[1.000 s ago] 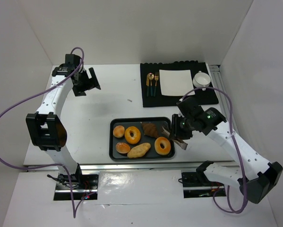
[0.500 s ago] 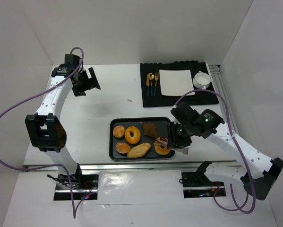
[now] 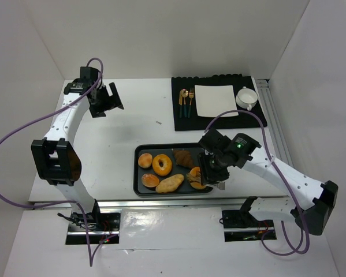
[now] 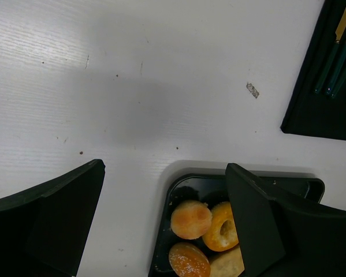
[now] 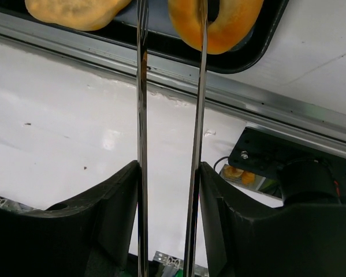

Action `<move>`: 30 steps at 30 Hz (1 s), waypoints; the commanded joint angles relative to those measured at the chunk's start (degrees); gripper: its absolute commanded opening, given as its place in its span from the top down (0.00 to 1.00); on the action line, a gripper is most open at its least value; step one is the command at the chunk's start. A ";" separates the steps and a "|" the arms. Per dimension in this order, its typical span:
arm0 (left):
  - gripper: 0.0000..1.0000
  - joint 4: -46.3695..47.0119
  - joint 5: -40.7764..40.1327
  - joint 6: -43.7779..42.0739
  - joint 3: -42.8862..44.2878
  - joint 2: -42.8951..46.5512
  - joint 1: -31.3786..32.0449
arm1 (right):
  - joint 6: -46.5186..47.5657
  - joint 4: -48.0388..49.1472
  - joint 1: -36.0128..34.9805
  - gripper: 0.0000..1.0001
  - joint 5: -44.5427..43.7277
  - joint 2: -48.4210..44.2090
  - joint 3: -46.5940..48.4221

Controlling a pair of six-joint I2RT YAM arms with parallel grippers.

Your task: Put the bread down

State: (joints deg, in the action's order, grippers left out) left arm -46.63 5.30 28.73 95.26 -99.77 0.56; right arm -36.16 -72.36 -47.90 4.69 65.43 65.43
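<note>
A black tray (image 3: 139,186) holds the bread: a round bun (image 3: 145,160), a glossy ring (image 3: 162,164), a dark croissant (image 3: 184,157), a small bun (image 3: 150,180), an oblong roll (image 3: 170,183) and a second ring (image 3: 196,178), half hidden by my right gripper (image 3: 212,173). That gripper (image 5: 170,231) is shut on metal tongs (image 5: 142,115). One tong arm lies across this ring (image 5: 230,23), the other between it and the roll (image 5: 74,11). My left gripper (image 3: 106,98) is open and empty, high at the far left; its view shows a bun (image 4: 191,219) and a ring (image 4: 222,226).
A black placemat (image 3: 187,122) at the back right carries a white napkin (image 3: 214,100), gold and green cutlery (image 3: 187,101) and a white cup (image 3: 246,97). A metal rail (image 5: 161,72) runs along the table's near edge, just beyond the tray rim (image 5: 242,60).
My right gripper with the tongs has moved left from the tray's right edge to over the right-hand ring and now covers part of it. The left arm has not moved.
</note>
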 commanded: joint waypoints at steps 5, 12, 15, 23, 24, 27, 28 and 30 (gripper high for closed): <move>0.01 1.28 0.59 0.01 -0.87 2.12 0.32 | 0.83 3.19 -2.11 0.50 -1.26 2.94 -0.92; 0.02 1.81 1.12 0.01 -1.48 1.59 0.32 | 0.31 -0.06 -3.25 0.65 -4.69 2.78 1.63; 0.02 1.81 1.12 0.01 -1.48 1.59 0.32 | 0.30 -1.29 -3.25 0.70 -4.69 2.25 4.00; 0.02 1.81 1.12 0.01 -0.34 2.12 0.32 | -1.36 -2.79 -3.25 0.72 -7.84 1.72 14.45; 0.02 1.81 1.72 0.01 -0.34 2.12 0.32 | -1.37 -2.79 -3.25 0.72 -9.59 2.59 15.25; 0.02 1.81 2.25 0.01 0.19 2.12 0.32 | -1.89 -2.27 -3.25 0.72 -15.03 5.23 19.02; 0.02 1.81 2.26 0.01 0.71 1.60 0.32 | -1.89 -2.26 -2.73 0.72 -16.02 6.89 19.99; 0.02 1.20 2.26 -0.51 0.71 1.59 0.32 | -0.42 -1.57 -2.20 0.72 -16.03 8.31 21.32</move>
State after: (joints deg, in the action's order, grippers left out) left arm -45.82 6.35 28.71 93.86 -99.77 0.60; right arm -37.04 -73.73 -50.46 -6.79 71.55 83.59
